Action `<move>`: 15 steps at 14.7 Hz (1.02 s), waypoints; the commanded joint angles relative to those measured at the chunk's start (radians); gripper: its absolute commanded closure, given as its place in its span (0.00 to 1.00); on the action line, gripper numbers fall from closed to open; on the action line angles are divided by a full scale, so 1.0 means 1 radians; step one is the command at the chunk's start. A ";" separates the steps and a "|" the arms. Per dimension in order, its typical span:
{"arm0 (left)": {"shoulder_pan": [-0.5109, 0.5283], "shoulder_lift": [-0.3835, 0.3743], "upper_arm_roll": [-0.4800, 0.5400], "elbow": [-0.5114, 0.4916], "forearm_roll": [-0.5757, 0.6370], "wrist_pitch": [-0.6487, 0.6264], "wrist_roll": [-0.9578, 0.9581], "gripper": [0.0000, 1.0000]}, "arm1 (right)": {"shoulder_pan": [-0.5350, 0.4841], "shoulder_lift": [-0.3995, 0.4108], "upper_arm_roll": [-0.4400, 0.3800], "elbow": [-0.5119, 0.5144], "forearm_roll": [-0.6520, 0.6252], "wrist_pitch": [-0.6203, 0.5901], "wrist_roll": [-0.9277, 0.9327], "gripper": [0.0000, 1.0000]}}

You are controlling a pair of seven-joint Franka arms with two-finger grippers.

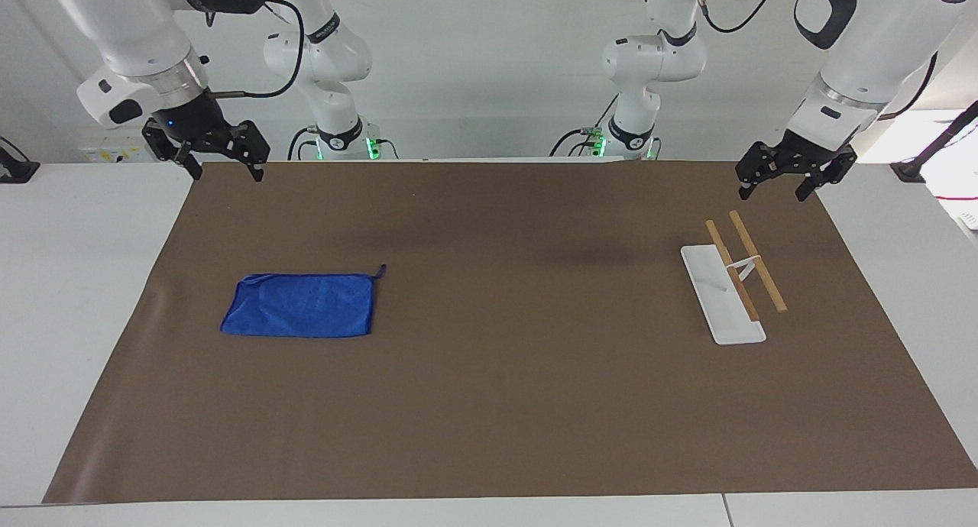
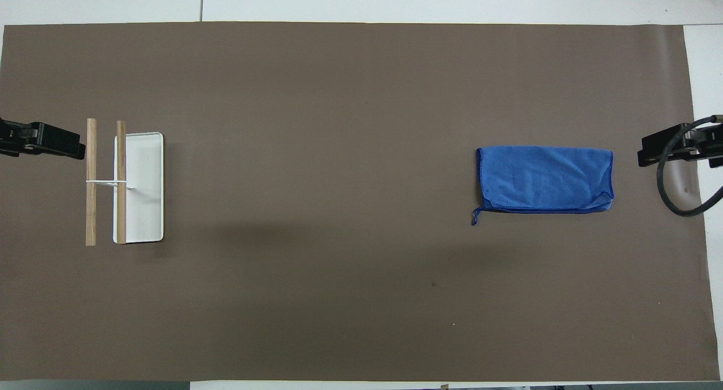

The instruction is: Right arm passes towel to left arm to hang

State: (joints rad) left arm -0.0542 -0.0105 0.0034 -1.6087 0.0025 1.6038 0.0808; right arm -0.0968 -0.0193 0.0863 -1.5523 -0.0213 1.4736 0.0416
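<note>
The blue towel (image 1: 299,305) lies flat and folded on the brown mat toward the right arm's end of the table, its dark loop at one corner; it also shows in the overhead view (image 2: 545,178). The rack (image 1: 723,294) with a white base and two wooden bars stands toward the left arm's end (image 2: 138,186). My right gripper (image 1: 223,163) hangs open and empty over the mat's edge by the robots. My left gripper (image 1: 775,186) hangs open and empty above the mat's corner near the rack. Only parts of the grippers show in the overhead view.
The brown mat (image 1: 489,405) covers most of the white table. A black cable (image 2: 675,192) loops down from the right arm. Two more white arm bases stand at the table's edge by the robots.
</note>
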 commanded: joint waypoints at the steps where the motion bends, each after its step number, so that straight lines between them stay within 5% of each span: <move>1: -0.004 -0.019 0.006 -0.016 0.016 -0.009 0.016 0.00 | -0.006 -0.005 0.003 0.000 0.006 -0.006 0.011 0.00; 15: -0.004 -0.019 0.006 -0.016 0.016 -0.009 0.016 0.00 | -0.020 -0.021 0.003 -0.031 0.012 -0.004 0.015 0.00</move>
State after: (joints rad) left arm -0.0542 -0.0105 0.0034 -1.6087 0.0025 1.6038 0.0808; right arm -0.1021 -0.0194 0.0850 -1.5608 -0.0213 1.4730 0.0442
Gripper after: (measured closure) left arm 0.000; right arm 0.000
